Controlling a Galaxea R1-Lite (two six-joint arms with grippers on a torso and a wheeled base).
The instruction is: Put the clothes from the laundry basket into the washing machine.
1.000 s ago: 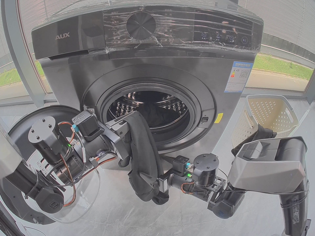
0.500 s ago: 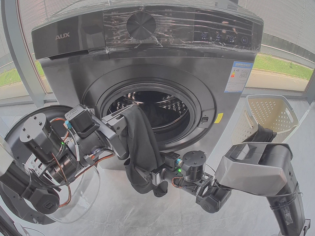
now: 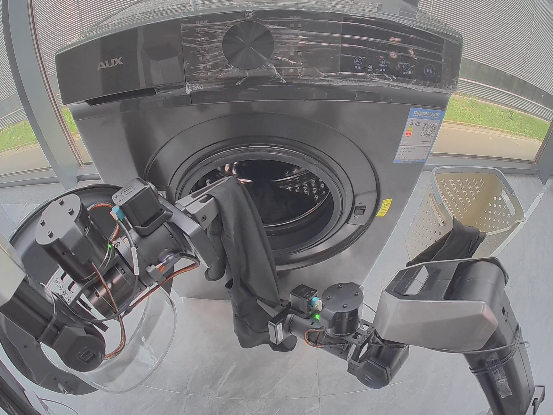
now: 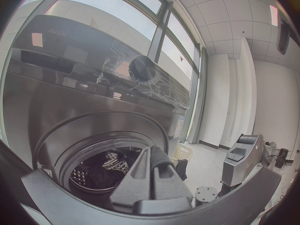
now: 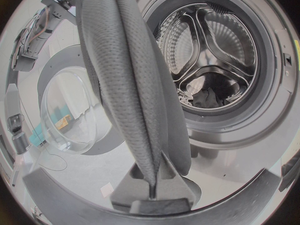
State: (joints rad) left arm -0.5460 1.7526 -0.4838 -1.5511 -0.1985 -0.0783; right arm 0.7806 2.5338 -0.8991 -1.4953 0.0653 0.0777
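While both pincers grip one dark garment, it hangs outside the washing machine, across the left part of its open mouth.
The left pincer is clenched on the garment's upper end, just at the rim of the machine's round opening. The right pincer is closed on the lower end, below the opening and near the floor. The garment stretches between them. More dark clothing lies inside the machine's drum. The machine's glass door stands swung open to its left. To the machine's right sits the laundry basket, with another dark cloth draped over its front rim.
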